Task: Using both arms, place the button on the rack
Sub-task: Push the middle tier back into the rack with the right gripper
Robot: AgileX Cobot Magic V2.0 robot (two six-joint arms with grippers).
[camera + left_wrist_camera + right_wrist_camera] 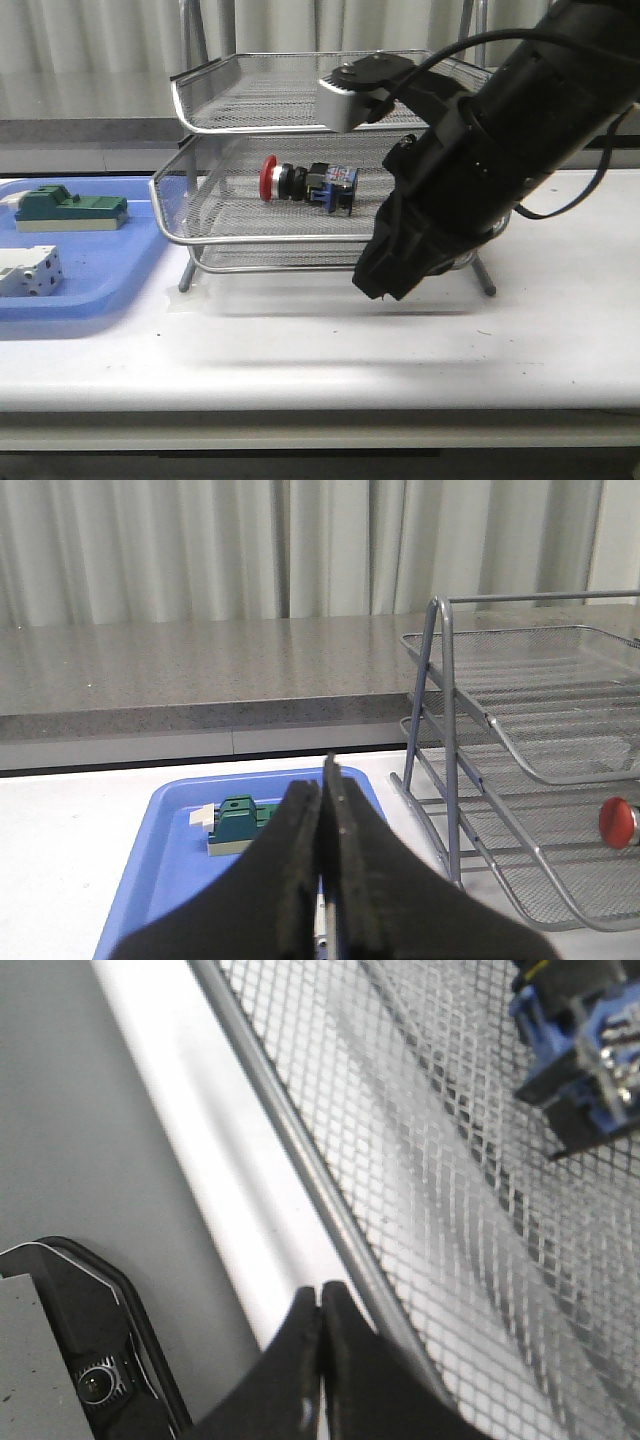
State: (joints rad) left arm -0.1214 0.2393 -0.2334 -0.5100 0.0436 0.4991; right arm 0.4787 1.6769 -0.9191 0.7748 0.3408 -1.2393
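The button point(308, 184), with red head, black body and blue rear block, lies on its side in the middle tier of the silver wire rack point(200, 160). Its red head shows in the left wrist view point(618, 821) and its blue rear block in the right wrist view point(585, 1040). My right arm point(520, 130) reaches over the rack's right front; its gripper point(378, 285) is shut and empty, just outside the rack's front rim point(300, 1150). My left gripper point(323, 785) is shut and empty, over the blue tray point(160, 860), left of the rack point(520, 740). The left arm is out of the front view.
A flat blue plastic tray point(90, 290) at the left holds a green block point(70, 208) and a white terminal block point(28, 270). The green block also shows in the left wrist view point(240, 820). A grey counter and curtains stand behind the white table point(400, 350).
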